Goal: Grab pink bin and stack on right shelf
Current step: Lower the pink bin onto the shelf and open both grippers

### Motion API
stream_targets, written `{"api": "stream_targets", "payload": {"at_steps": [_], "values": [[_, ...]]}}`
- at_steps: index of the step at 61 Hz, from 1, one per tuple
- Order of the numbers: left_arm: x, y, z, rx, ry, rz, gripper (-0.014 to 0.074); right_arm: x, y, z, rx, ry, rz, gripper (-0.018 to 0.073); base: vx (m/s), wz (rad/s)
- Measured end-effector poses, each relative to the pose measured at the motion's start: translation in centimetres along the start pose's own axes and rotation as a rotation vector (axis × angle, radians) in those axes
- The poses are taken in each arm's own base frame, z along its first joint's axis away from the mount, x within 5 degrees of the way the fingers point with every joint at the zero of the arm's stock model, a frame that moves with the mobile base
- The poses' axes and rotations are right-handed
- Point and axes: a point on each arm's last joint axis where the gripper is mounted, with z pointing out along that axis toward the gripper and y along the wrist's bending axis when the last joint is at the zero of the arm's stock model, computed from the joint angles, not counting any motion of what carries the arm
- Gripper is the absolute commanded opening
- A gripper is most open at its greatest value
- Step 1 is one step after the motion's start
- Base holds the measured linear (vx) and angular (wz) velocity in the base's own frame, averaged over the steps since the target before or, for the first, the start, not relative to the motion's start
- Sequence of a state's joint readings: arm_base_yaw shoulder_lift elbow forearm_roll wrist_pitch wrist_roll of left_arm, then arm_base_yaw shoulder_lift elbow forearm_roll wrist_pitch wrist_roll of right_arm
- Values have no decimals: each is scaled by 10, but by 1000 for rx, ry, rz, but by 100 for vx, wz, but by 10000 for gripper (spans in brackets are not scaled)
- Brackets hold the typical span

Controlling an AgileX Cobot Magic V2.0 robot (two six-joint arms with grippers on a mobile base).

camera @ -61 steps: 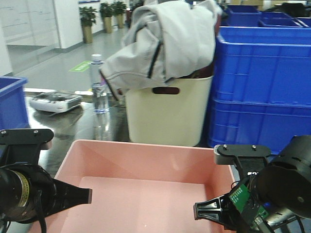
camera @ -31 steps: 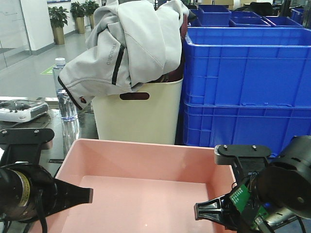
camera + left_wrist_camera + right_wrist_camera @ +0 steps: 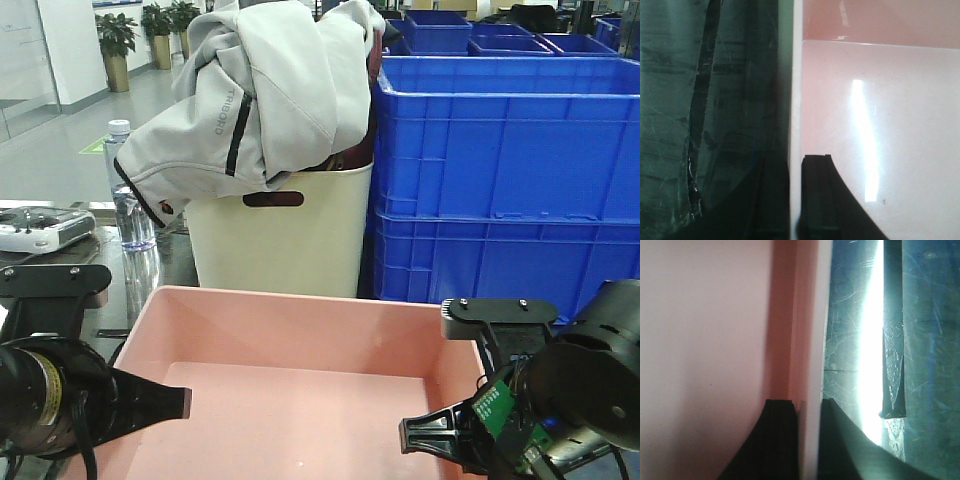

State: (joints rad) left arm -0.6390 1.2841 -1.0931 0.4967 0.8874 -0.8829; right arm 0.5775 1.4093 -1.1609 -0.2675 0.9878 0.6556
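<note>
Two-sided pinch: left gripper [image 3: 792, 167] clamped on pink bin [image 3: 300, 330] at left wall, right gripper [image 3: 809, 410] clamped on right wall, bin low between arms, near cream tub [image 3: 290, 240]. Risk of smooth rim slipping under uneven lift, or of clipping blue crates [image 3: 500, 150] on swing.

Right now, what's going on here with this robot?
The two-armed robot is gripping a pale pink plastic tub by its side walls. The left gripper pinches the left wall and the right gripper the right wall, one finger inside and one outside each. The tub is empty and sits over a grey reflective top with black tape lines; whether it is lifted or resting is unclear. Ahead stand a cream plastic tub draped with a grey jacket and stacked blue ribbed crates.
</note>
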Motion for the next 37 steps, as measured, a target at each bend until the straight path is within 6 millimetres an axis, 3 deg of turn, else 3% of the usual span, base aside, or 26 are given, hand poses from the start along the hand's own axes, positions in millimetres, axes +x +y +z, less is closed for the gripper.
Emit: {"api": "stream_targets", "payload": {"at_steps": [37], "values": [[0, 0, 0, -3, -4, 4, 15, -3, 1, 0, -10, -36, -14, 64, 0, 0]]}}
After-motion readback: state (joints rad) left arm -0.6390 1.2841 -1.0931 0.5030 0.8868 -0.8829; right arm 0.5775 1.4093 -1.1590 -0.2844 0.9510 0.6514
